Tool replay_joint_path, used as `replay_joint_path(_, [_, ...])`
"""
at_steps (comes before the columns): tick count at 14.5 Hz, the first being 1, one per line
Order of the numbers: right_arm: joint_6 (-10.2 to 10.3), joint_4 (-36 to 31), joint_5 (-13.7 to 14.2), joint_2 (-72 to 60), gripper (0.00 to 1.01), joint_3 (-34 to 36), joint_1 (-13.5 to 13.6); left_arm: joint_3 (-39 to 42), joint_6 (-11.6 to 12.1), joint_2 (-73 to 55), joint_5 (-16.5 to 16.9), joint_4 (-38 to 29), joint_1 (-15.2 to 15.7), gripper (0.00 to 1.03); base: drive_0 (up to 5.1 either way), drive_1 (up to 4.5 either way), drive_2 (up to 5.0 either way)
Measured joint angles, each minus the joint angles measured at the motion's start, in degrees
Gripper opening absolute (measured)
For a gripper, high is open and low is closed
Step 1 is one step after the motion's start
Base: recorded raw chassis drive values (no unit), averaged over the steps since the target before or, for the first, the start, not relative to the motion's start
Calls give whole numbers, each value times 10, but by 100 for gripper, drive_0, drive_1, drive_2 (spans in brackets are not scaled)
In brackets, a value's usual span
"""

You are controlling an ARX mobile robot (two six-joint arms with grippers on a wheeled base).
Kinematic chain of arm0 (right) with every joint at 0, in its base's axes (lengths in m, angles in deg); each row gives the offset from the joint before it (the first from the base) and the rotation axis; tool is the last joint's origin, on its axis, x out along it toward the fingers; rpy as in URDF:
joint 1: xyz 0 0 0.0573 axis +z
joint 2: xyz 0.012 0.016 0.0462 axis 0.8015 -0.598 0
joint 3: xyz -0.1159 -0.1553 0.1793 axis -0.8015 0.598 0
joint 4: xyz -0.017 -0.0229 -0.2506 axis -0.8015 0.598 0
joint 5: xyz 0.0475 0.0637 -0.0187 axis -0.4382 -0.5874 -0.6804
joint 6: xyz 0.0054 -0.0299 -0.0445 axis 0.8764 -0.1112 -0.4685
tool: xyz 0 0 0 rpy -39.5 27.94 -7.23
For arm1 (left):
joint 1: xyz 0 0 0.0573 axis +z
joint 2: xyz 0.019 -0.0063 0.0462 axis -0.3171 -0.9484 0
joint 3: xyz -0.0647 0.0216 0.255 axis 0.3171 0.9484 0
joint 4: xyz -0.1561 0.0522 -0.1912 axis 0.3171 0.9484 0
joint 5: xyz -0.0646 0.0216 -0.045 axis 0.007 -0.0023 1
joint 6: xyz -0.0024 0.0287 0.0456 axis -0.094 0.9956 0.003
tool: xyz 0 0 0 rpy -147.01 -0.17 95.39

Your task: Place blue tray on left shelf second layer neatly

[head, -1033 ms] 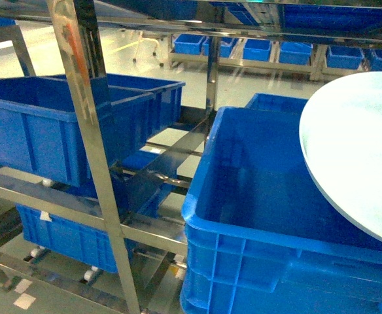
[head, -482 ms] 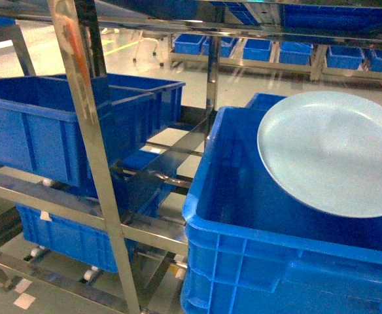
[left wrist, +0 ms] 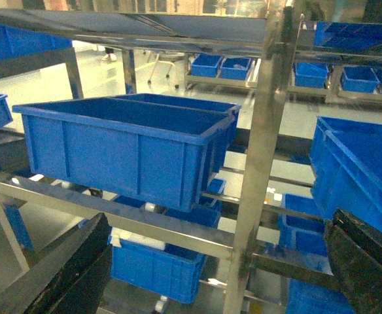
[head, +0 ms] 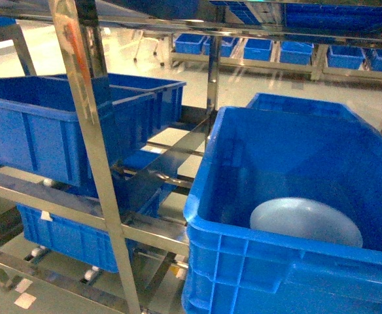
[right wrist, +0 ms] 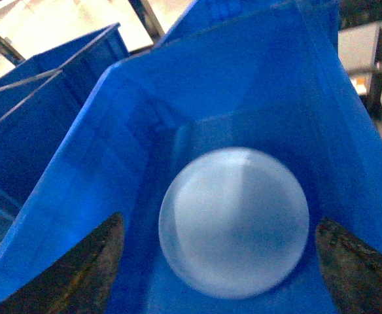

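The blue tray (head: 305, 222) is a pale round dish lying flat on the floor of a large blue crate (head: 207, 170) at the right. In the right wrist view the blue tray (right wrist: 233, 222) lies below and between the fingers of my right gripper (right wrist: 218, 221), which hangs open above it and touches nothing. My left gripper (left wrist: 218, 219) is open and empty, facing the steel shelf (left wrist: 256, 150). Only part of my right gripper shows in the head view, at the right edge.
A shiny steel upright (head: 86, 131) stands close in front at the left. Behind it, two blue crates (head: 40, 124) sit side by side on a shelf layer, with another crate (head: 67, 235) on the layer below. More crates (head: 269, 49) line a far rack.
The tray was up in the air at the right, large in the head view. It has dropped away from the camera and now lies at the bottom of the right crate.
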State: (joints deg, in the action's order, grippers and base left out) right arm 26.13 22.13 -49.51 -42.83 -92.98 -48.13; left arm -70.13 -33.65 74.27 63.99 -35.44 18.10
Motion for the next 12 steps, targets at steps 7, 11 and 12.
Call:
replay_joint_path(7, [-1, 462, 12, 350, 98, 16, 43, 0, 0, 0, 0, 0, 0, 98, 0, 0, 0])
replay_joint_path(11, [-162, 222, 113, 293, 87, 76, 78, 0, 0, 0, 1, 1, 0, 98, 0, 0, 0])
replay_joint_path(12, [-213, 82, 103, 320, 72, 149, 61, 0, 0, 0, -1, 0, 0, 98, 0, 0, 0])
